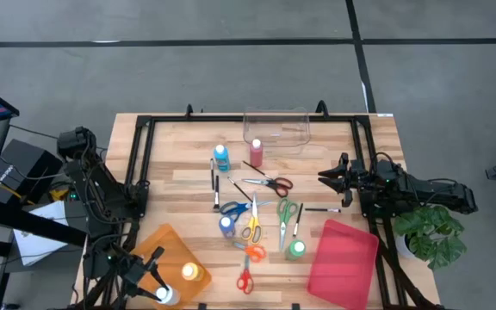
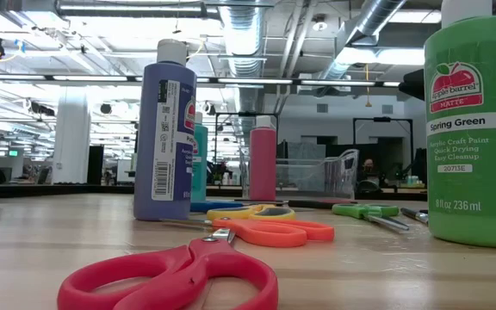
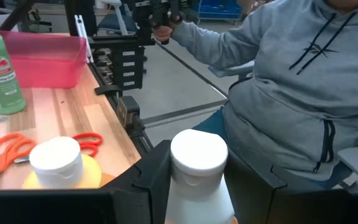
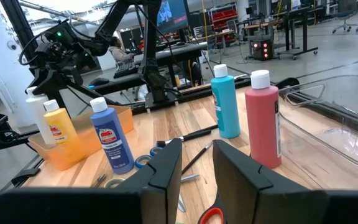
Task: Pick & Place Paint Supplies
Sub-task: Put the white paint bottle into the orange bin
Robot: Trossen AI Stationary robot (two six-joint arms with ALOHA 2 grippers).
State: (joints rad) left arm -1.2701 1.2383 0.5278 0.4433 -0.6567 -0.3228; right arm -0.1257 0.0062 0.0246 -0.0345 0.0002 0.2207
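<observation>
A light wooden slatted table (image 1: 179, 176) stands inside a black metal frame, seen from above. The left gripper (image 1: 158, 288) is at the table's near left corner, over a shallow orange plastic tray (image 1: 166, 244). Its two dark fingers (image 3: 148, 177) are closed around a white paint bottle with a white cap (image 3: 197, 168), which stands upright in the tray. A yellow paint bottle with a white cap (image 1: 192, 272) stands in the same tray just beside it.

The right gripper (image 1: 327, 177) hovers by the table's right edge, pointing toward the middle. Its fingers (image 4: 166, 165) stand slightly apart and hold nothing.

The other paint supplies lie in the middle of the table. A light blue paint bottle (image 1: 221, 157) and a red paint bottle (image 1: 256, 152) stand upright toward the far edge, near a clear plastic bin (image 1: 275, 127). A dark blue paint bottle (image 1: 226, 226) stands closer to the near edge, and a green paint bottle (image 1: 295, 249) stands beside a shallow pink plastic tray (image 1: 344, 258) at the near right corner. Several scissors are scattered between them: red-handled scissors (image 1: 244, 280) nearest the near edge, orange-handled scissors (image 1: 251, 251), yellow-handled scissors (image 1: 251, 226), green-handled scissors (image 1: 285, 212) and blue-handled scissors (image 1: 235, 207). Thin dark brushes (image 1: 215, 188) lie flat among them.

A person in a grey hooded sweatshirt (image 3: 291, 81) sits just beyond the near left corner.
</observation>
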